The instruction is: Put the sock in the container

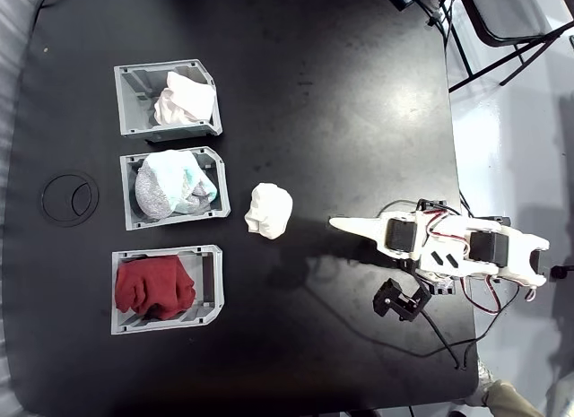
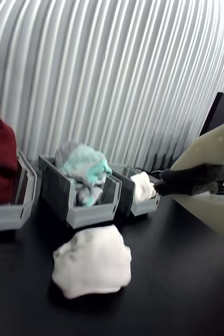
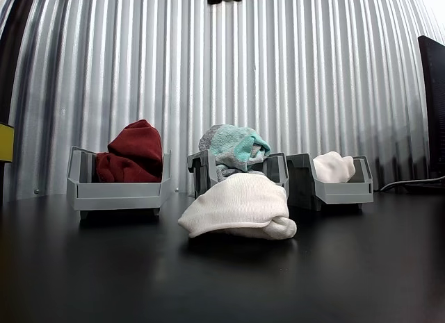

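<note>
The white sock, loose and folded, lies inside the grey ribbed container at the top of the bin column in the fixed view. In the wrist view, the sock shows in the rightmost container. My gripper is shut on nothing. It points left over the black table, well to the right of the bins and apart from the sock.
A smaller, tighter white lump lies on the table between gripper and bins. The middle bin holds grey-and-mint cloth and the lower bin holds dark red cloth. A black part and cables lie by the arm's base.
</note>
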Controlling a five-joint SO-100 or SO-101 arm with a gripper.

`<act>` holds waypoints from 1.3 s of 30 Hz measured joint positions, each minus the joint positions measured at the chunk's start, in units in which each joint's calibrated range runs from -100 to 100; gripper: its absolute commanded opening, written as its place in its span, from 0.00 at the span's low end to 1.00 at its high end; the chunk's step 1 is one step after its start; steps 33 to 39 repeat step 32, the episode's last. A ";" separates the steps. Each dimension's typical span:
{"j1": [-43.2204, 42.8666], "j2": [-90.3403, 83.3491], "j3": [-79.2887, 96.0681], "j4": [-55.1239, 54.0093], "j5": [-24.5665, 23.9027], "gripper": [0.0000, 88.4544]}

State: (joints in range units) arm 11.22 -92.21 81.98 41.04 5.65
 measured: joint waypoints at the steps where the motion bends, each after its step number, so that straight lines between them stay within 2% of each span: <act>1: 0.00 -1.00 0.18 0.00 0.00 0.02; 39: 0.00 -4.02 3.15 0.00 0.00 0.02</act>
